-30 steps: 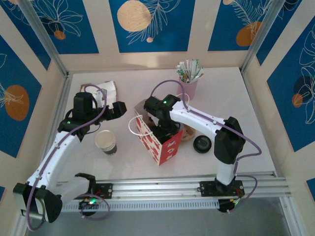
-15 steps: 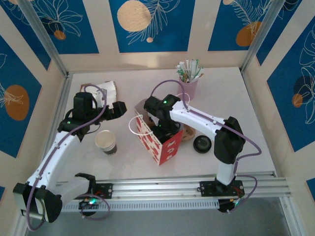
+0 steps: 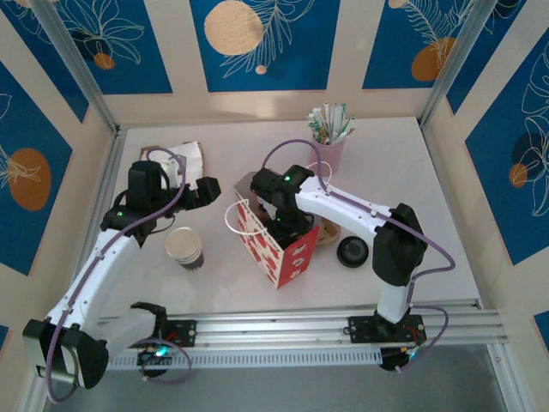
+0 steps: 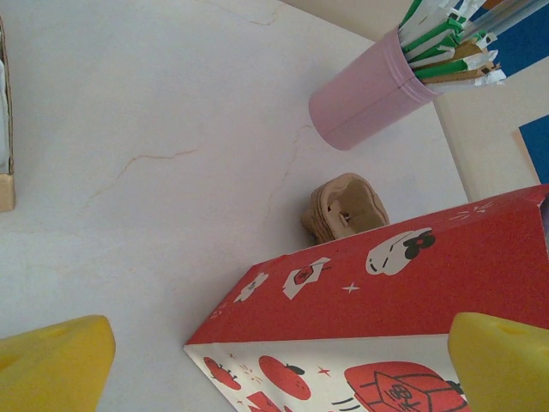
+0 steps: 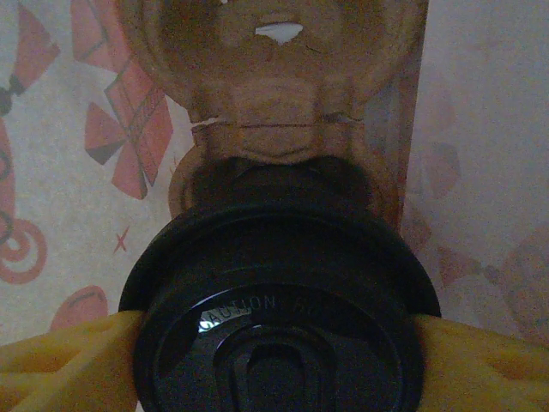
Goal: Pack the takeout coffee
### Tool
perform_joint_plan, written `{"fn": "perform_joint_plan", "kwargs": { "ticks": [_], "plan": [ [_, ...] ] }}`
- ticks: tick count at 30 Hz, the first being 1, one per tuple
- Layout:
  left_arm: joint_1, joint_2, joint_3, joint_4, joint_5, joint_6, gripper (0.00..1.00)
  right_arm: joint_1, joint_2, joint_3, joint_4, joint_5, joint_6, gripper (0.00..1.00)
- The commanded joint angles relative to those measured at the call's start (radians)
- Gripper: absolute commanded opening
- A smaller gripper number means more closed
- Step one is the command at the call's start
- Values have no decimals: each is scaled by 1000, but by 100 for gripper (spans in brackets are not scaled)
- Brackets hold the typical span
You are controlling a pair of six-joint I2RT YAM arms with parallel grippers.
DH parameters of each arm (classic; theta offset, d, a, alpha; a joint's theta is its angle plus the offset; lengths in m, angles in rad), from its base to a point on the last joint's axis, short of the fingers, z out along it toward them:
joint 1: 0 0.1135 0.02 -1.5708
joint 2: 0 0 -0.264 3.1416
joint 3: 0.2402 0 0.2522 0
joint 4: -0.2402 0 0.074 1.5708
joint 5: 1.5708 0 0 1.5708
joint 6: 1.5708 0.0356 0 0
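Observation:
The takeout coffee (image 5: pixel 279 292) shows its round black lid from above, and my right gripper (image 5: pixel 279 343) is around it, a yellow finger (image 5: pixel 69 360) at each side. It is inside the red-and-white bag (image 3: pixel 279 245), above a brown pulp cup holder (image 5: pixel 283 86) at the bag's bottom. In the top view my right gripper (image 3: pixel 283 225) reaches down into the bag's open mouth. My left gripper (image 3: pixel 208 190) is open just left of the bag, with the bag's corner (image 4: pixel 360 343) ahead of its fingers (image 4: pixel 51 365).
An open paper cup (image 3: pixel 184 247) with a dark band stands left of the bag. A separate flat black lid (image 3: pixel 352 251) and stacked pulp holders (image 3: pixel 328 232) lie right of it. The pink cup of sticks (image 3: pixel 330 142) is behind, a brown-and-white packet (image 3: pixel 184 159) at back left.
My right gripper has opened slightly in the bag with the coffee. The left arm has stayed still.

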Motion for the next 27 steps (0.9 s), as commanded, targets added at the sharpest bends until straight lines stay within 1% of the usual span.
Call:
{"fn": "perform_joint_plan", "kwargs": {
  "ticks": [1,12,27],
  "plan": [
    [5,-20,18,5,29,-5,100,10,44,-10,18,-15,4,77],
    [5,-31,19,-5,27,-5,100,18,19,8,1,-5,9,81],
    [5,-42,40,-23,34,-2,100,25,-15,39,-24,17,23,90]
  ]
}}
